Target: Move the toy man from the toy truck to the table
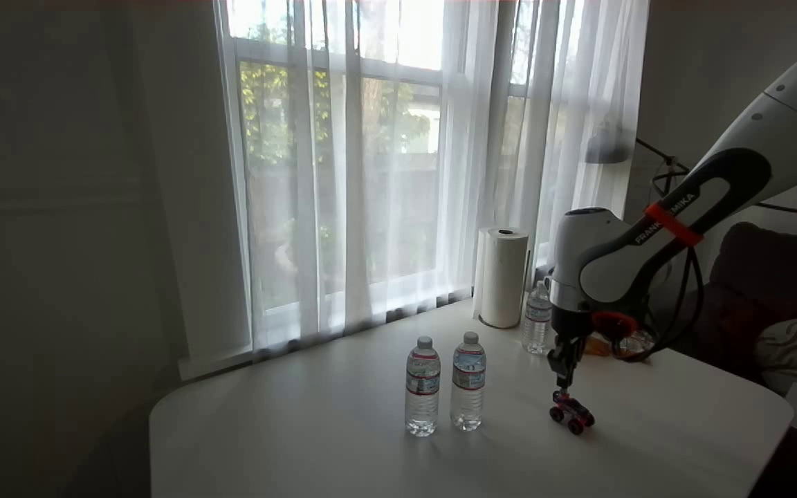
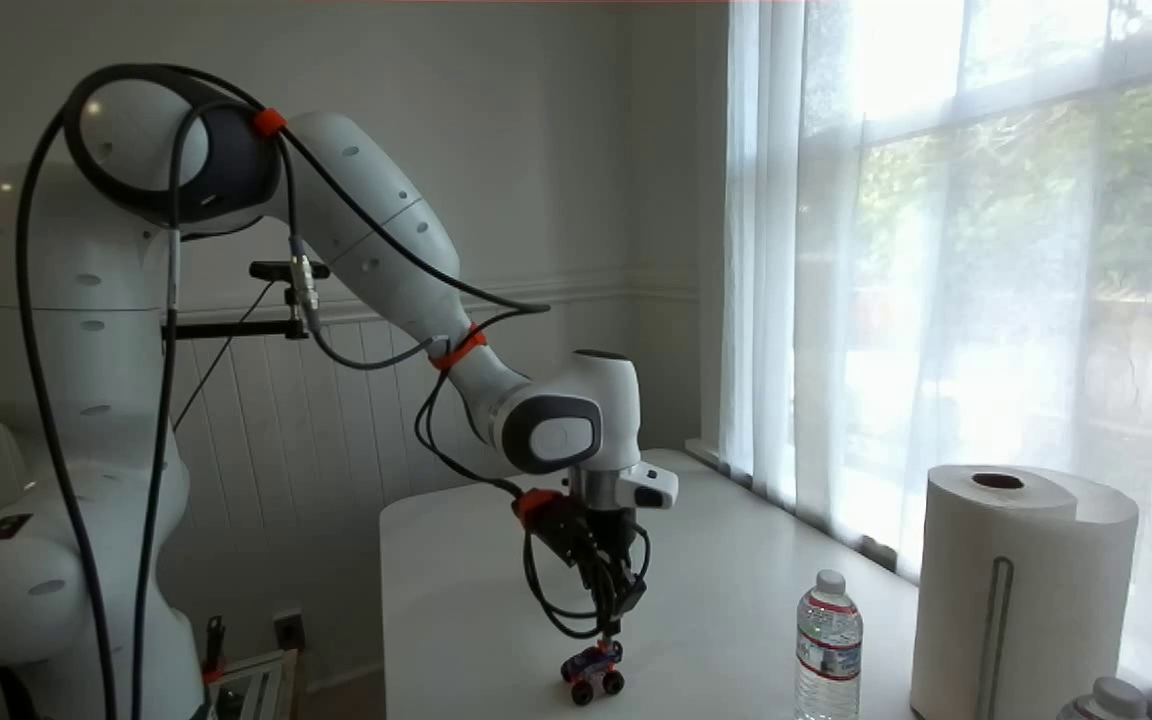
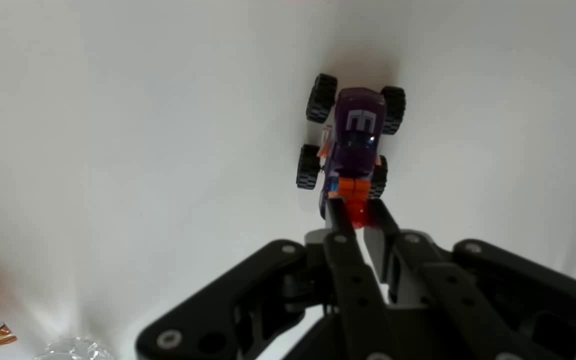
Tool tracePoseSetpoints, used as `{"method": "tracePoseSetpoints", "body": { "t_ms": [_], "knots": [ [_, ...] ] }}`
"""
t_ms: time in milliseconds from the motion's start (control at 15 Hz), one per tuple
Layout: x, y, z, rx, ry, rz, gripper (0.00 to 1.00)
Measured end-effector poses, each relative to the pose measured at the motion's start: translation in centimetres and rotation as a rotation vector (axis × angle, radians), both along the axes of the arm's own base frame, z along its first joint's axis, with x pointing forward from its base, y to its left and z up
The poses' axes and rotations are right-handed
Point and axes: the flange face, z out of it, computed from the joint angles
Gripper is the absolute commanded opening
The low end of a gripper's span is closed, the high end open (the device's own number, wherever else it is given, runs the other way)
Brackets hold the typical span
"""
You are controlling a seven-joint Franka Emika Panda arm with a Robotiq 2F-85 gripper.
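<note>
The toy man (image 3: pixel 354 189), red end pinched in my jaws (likely the best hold), is presumably light, stiff plastic.

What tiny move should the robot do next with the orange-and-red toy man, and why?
Maybe lift gently straight up: the black two-fingered gripper looks closed on the orange-and-red toy man, who's at one end of the dark purple toy truck.
</note>
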Motion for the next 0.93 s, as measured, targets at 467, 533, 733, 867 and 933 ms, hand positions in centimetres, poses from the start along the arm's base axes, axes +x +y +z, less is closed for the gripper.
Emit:
{"method": "tracePoseSetpoints", "body": {
  "t_ms": [467, 533, 733, 867, 933],
  "knots": [
    [-0.1, 3.3, 1.1, 0.001, -0.006, 0.067, 0.03],
    [-0.2, 3.9, 1.2, 0.000, -0.002, 0.081, 0.03],
    [-0.8, 5.1, 0.6, -0.003, 0.020, 0.099, 0.03],
    [-1.3, 5.5, 0.0, -0.007, 0.033, 0.085, 0.03],
    [-1.5, 5.5, -0.3, -0.010, 0.036, 0.075, 0.03]
  ]
}}
